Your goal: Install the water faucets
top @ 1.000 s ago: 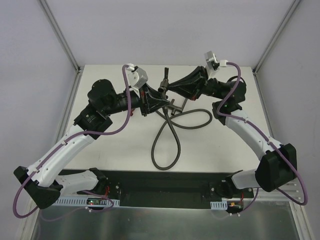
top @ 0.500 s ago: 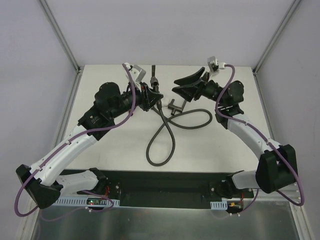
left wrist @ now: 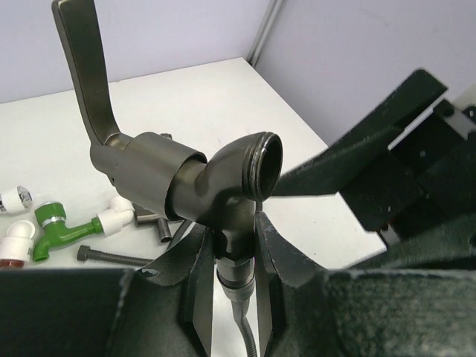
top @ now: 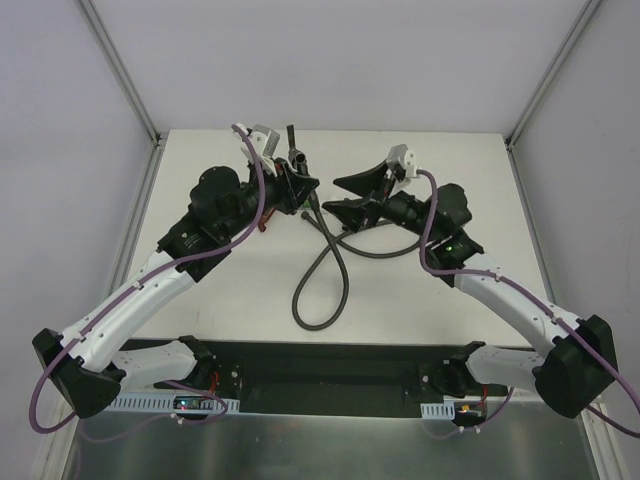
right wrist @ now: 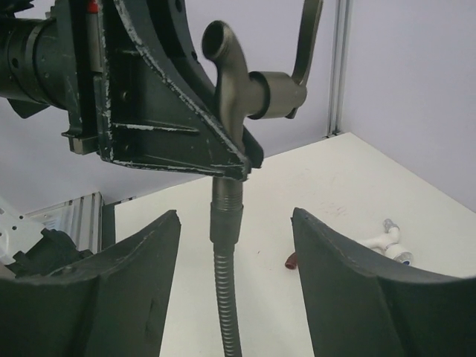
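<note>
Left gripper (left wrist: 236, 256) is pinched on the stem of the dull grey-brown metal lever faucet (left wrist: 182, 175), which is held aloft with the dark flexible hose (right wrist: 225, 297) dangling beneath. Right gripper (right wrist: 234, 238) is spread wide with the hose ahead of its fingertips and no contact visible. The faucet looks heavy, rigid and slick, so take the stem, not the lever. Green-and-white plastic taps (left wrist: 63, 230) lie on the white table (left wrist: 193, 97).

I have the grey-brown metal faucet (left wrist: 186, 178) clamped by its stem in the left hand (left wrist: 234, 256), off the surface, lever handle upright, threaded mouth open, flexible hose (left wrist: 242, 327) hanging beneath. The green faucet (left wrist: 63, 232) and white faucets (left wrist: 16, 236) lie close together on the surface.
</note>
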Available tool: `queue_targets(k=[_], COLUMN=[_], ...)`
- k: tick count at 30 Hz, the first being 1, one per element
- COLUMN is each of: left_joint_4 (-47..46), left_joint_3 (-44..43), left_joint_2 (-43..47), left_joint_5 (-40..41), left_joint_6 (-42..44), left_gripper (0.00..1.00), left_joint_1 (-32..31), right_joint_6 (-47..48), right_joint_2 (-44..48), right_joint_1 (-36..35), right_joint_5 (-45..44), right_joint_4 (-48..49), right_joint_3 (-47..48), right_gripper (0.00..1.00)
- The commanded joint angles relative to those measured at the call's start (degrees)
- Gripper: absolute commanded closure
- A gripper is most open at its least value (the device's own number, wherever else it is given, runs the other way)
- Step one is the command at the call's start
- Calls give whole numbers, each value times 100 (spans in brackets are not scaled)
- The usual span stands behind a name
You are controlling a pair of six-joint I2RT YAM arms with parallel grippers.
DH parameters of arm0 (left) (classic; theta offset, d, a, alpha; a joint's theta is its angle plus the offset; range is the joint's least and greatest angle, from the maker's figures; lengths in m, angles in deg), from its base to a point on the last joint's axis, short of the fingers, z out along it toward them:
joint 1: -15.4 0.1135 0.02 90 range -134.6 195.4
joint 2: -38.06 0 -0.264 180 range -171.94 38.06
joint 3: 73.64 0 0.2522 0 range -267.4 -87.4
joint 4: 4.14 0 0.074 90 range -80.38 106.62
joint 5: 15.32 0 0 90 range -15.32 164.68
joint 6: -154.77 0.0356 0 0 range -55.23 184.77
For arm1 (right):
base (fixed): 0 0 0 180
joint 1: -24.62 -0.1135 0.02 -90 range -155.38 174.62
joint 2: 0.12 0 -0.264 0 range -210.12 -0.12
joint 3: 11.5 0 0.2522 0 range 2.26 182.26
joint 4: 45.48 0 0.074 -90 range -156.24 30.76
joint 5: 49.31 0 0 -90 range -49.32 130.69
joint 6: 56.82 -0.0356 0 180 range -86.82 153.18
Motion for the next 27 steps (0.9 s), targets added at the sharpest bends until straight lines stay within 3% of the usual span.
queue_targets(k=[1, 11, 27], left_joint_4=[-621, -736, -929], left_joint_3=[23, 120, 172], left_joint_2=[293, 355, 302], left_joint_5=[383, 507, 296], left_joint_6=[-294, -575, -918], left_gripper=[100, 100, 100], left_joint_1=[55, 55, 55], right_joint_6=[532, 1711, 2423], right_joint_2=[-6, -32, -498], right_joint_1=[-473, -1309, -1854], right_joint_5=[-527, -2250, -3560], right_joint_4=[230, 186, 933], right_joint_3=[-70, -176, -149], right_gripper=[35, 36, 59])
